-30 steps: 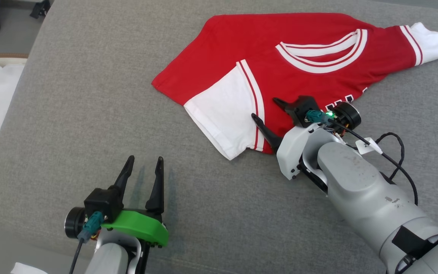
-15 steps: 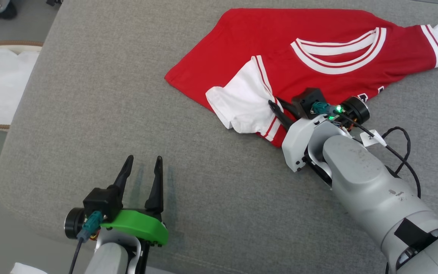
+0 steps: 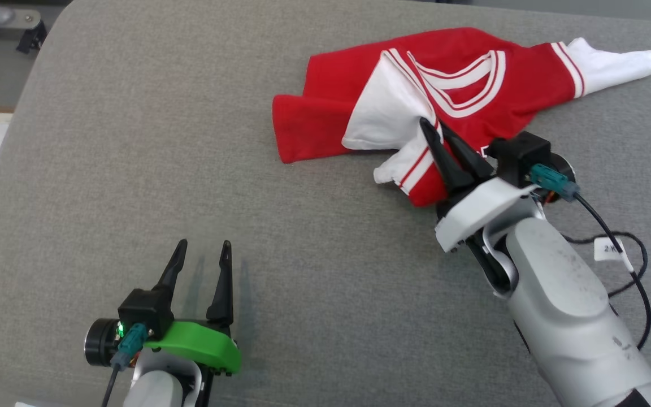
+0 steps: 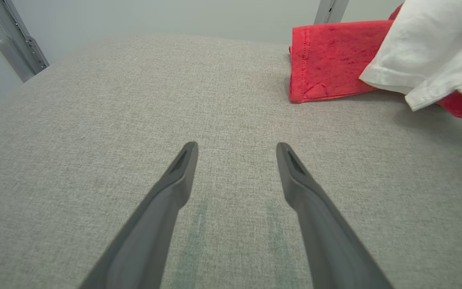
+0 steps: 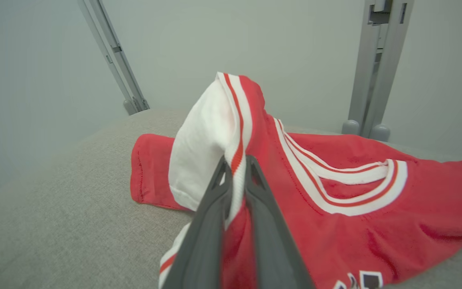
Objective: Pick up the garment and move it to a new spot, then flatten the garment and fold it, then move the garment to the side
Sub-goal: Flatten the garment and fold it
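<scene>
Garment [image 3: 529, 96], soft and floppy, lies on the grey cushion's [image 3: 133, 141] far side; right end effector [image 3: 433, 123] pinches its sleeve [image 3: 382, 113] at the striped cuff [image 5: 237, 120], likely a firm hold. Left end effector [image 3: 201, 249] hovers spread over the cushion's near side.

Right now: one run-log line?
right gripper: shut on garment, sleeve raised | left gripper: open, apart from garment | surface: grey cushion

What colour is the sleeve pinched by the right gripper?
The sleeve is white with red stripes; right wrist view shows it best.

Garment [image 3: 461, 96] on cushion [image 3: 133, 141], far right.
</scene>
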Motion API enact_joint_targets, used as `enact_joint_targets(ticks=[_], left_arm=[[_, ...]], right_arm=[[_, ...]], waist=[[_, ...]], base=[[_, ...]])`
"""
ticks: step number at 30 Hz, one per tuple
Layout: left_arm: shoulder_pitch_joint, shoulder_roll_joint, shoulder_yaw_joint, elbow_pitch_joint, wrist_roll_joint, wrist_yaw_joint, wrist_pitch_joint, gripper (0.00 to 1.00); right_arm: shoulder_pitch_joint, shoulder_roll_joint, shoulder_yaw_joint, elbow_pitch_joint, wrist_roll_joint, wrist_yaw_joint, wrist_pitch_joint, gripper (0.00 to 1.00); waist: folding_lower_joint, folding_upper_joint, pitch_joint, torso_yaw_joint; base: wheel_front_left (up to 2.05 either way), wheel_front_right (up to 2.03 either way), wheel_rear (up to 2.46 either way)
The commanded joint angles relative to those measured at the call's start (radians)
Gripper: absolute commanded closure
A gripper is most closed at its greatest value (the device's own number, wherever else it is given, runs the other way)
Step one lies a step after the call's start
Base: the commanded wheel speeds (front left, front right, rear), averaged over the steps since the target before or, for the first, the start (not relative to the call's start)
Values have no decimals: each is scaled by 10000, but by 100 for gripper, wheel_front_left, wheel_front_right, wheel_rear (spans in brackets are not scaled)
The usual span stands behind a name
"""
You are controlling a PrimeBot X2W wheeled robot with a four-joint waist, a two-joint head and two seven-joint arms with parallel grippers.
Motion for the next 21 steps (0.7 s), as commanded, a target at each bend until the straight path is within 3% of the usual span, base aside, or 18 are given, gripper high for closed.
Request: enact_joint_targets(ticks=[1,3,5,6,7,14,21], left_arm=[[133,27,63,-19,115,-57,-2,0],[230,30,140,-17,210,-64,-2,0],[288,27,171,-7,292,-89,-2,0],[292,28,183,-7,333,-111,-2,0],[305,30,200,-4,339,-127,-2,0],[317,30,69,46,357,-175,-2,0],[413,31,-22,88,293,-205,-2,0]], right_arm=[[535,-40,-336,-288,-169,-17,-42,100],[1209,-42,-959,-597,-365,-17,-43,93],[1725,-37,-1519,-673,-613,-17,-43,73],[1987,-33,-1830,-615,-815,-17,-43,51],[2148,-34,-2045,-555,-970,-17,-43,0],[3130,-20,-3981,-745,-1742,-17,-44,0],[3542,-34,-3963,-969,-1549,-19,-45,0]], waist=[[0,0,-424,-573],[0,0,-541,-833],[0,0,-619,-1081],[0,0,-654,-1197],[0,0,-671,-1293],[0,0,-797,-1688],[0,0,-960,-1747]], base=[[0,0,0],[0,0,0],[0,0,0],[0,0,0],[0,0,0],[0,0,0],[0,0,0]])
